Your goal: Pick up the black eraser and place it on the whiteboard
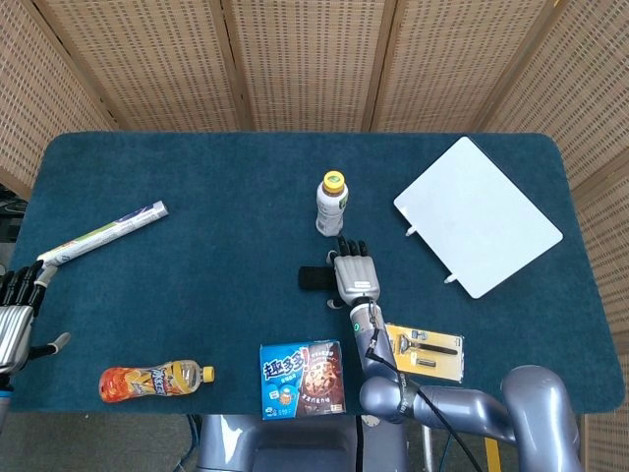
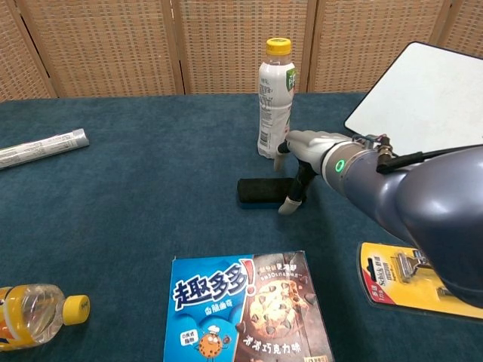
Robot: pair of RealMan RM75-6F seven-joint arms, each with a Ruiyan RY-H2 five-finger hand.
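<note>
- Black eraser [image 2: 260,191] — a flat, dark rectangular block lying on the blue table [image 1: 197,177], just in front of the white bottle [image 1: 332,205]; its right end is hidden by the right hand [image 1: 354,275].
- Right hand: fingers lowered over the eraser's right end; actual grasp cannot be determined.
- Left hand [image 1: 14,317]: cut off at the left frame edge, fingers apart, holding nothing.
- Whiteboard [image 1: 478,215]: far right, well apart from the eraser.
</note>
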